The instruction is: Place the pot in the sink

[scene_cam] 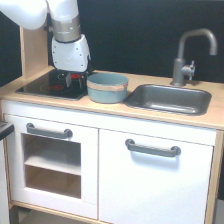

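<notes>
Wooden counter: one pot beside one sink; jaws' state indiscernible over stovetop.

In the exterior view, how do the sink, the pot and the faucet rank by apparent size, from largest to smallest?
1. The sink, clearly the widest.
2. and 3. The pot and the faucet look alike in overall extent: the pot is bulkier, the faucet taller but thin, so I leave them unranked.

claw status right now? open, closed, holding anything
claw: cannot be told. It sits low over the stovetop, mostly hidden behind the arm's white wrist. The pot stands beside it on the counter, not visibly held.
</notes>
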